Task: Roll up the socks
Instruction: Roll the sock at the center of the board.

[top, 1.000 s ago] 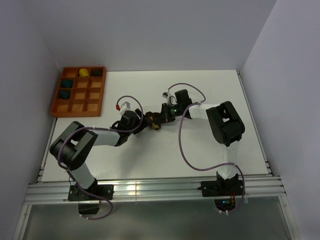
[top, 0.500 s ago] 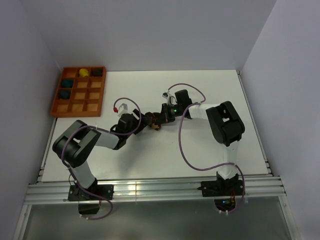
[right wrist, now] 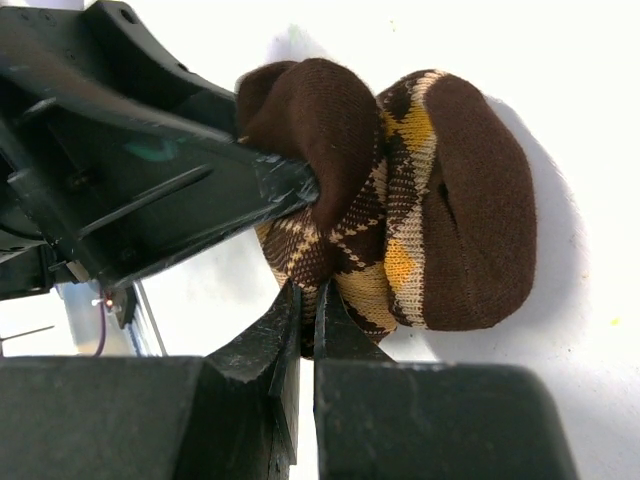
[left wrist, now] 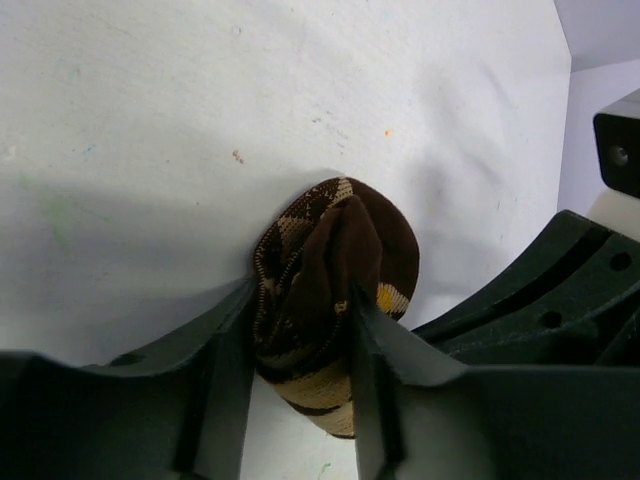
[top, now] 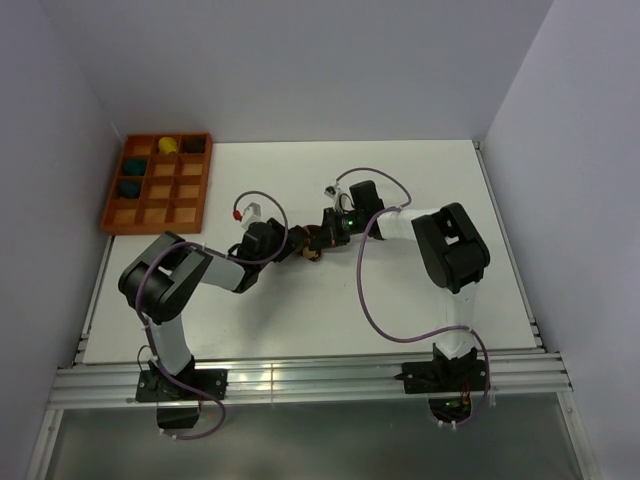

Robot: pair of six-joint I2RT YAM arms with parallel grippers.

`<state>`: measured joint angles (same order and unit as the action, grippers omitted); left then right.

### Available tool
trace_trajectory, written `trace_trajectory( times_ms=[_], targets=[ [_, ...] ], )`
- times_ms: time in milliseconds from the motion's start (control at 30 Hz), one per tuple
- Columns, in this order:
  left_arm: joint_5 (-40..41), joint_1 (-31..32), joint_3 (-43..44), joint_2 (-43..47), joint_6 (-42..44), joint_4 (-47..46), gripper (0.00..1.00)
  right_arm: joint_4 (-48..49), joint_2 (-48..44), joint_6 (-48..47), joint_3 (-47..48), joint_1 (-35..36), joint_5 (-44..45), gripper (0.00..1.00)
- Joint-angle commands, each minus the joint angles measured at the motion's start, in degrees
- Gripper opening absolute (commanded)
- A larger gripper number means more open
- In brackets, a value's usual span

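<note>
White table (top: 400, 180): socks (left wrist: 330, 270) bunched, rolling near finish, we judge. Left gripper (left wrist: 300, 300) fingers clamp socks; right gripper (right wrist: 307, 295) fingers together at fold. Next we need firm tuck without slip.

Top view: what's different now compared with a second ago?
The left arm swung its elbow inward, toward the right arm; the left pincer now clasps the socks on both sides. The right arm, the right pincer pinching the fabric, the socks and the orange tray stayed put.
</note>
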<state>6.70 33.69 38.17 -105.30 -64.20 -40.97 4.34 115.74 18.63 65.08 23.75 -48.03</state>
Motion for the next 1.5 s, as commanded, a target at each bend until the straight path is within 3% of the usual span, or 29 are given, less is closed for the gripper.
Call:
trace_trajectory(
  times_ms=[0, 67, 133, 267, 367, 500, 700, 967, 1467],
  targets=[
    [-1.0, -0.1, 1.0, -2.2, 2.2, 8.4, 0.39, -7.6, 0.5, -2.6, -4.5, 1.5, 7.3, 0.0],
    [-0.9, 0.2, 1.4, -1.8, 3.5, 11.4, 0.24, -7.2, -0.7, -2.9, -5.2, 1.9, 9.3, 0.04],
    [-0.5, 0.5, 1.6, -0.6, 4.8, 13.5, 0.19, -6.8, -3.1, -3.5, -6.5, 2.8, 10.9, 0.09],
    [0.6, 1.5, 1.6, 1.8, 7.2, 18.3, 0.18, -6.8, -7.6, -4.0, -8.6, 5.0, 15.9, 0.32],
    [2.3, 2.5, 3.0, 2.9, 8.9, 22.4, 0.16, -4.5, -13.6, -3.7, -12.0, 7.1, 20.9, 0.41],
    [3.8, 3.9, 5.2, 3.6, 10.2, 29.0, 0.15, -2.1, -21.1, -6.5, -15.8, 11.5, 35.5, 0.53],
    [4.4, 4.5, 6.3, 5.4, 11.4, 31.7, 0.15, 5.0, -28.8, -11.2, -21.6, 19.0, 47.9, 0.54],
    [4.0, 5.2, 8.8, 6.3, 12.7, 35.6, 0.15, 12.0, -30.8, -20.5, -24.2, 25.5, 61.1, 0.55],
    [3.1, 5.6, 9.7, 6.0, 13.5, 36.1, 0.15, 15.2, -20.3, -28.5, -19.5, 31.3, 65.2, 0.58]
  ],
)
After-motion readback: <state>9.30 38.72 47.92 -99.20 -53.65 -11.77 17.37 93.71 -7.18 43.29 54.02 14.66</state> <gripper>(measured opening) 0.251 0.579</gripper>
